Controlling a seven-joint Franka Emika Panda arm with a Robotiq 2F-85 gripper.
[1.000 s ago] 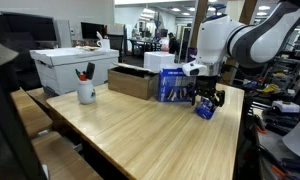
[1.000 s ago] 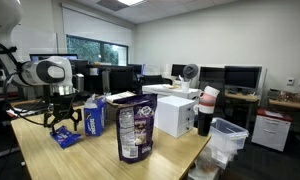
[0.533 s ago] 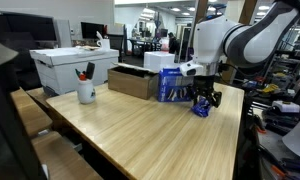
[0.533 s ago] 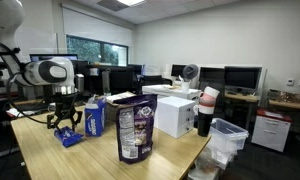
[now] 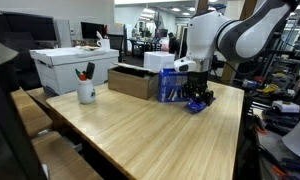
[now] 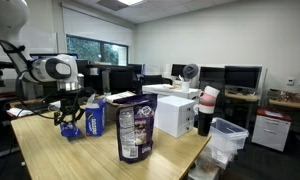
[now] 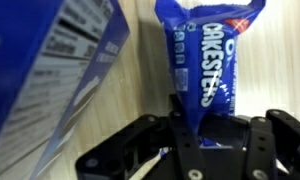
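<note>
Left of the gripper is a blue box, cut off by the frame. Its white label panel has small print, too blurred to read. Between box and packet a strip of the wooden table shows. Directly ahead of the gripper is a blue packet with white letters "CAKESTERS". The gripper is clamped on the packet's lower end, which hides one finger.

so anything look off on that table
Nothing looks spilled or broken. The only odd thing is the snack pack, pinched at one end in the gripper right beside the blue box, so its wrapper looks squashed there.
</note>
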